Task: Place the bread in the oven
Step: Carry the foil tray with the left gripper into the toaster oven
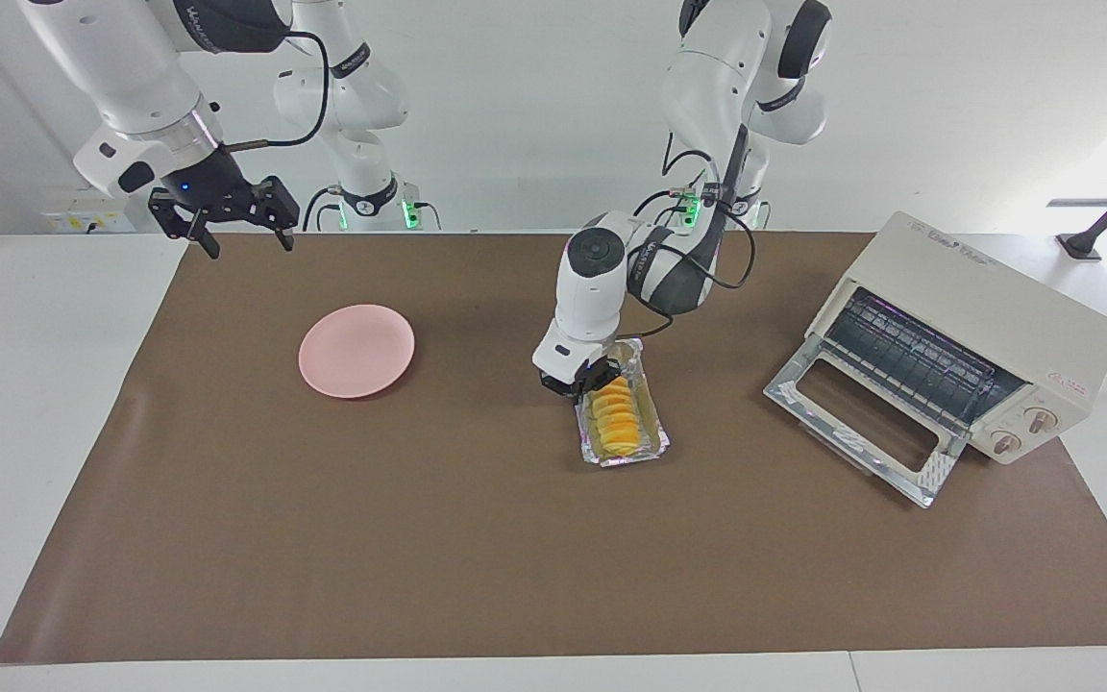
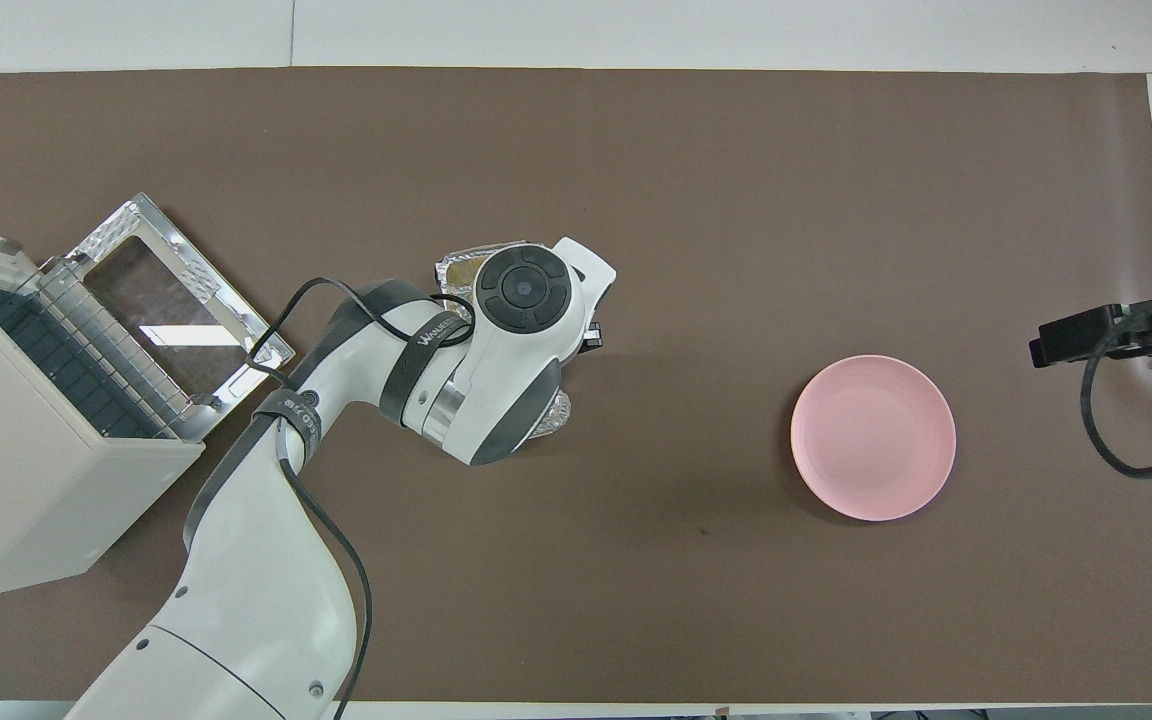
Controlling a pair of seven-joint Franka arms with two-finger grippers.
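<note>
Facing view shows us barely begun — the bread (image 1: 613,415) lies in its foil tray (image 1: 659,442) mid-table, our left gripper (image 1: 584,386) down at its left edge, grip unreadable, the oven (image 1: 986,327) open, the right gripper (image 1: 244,229) spread, waiting.

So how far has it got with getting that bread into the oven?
Done: the oven door is dropped open, its rack exposed. In hand: the left gripper is down at the bread, which lies in its foil tray at the middle of the table; whether it grips yet is unclear. Left: lift the bread and place it inside. The right gripper waits, fingers open, in the air near the pink plate.
</note>
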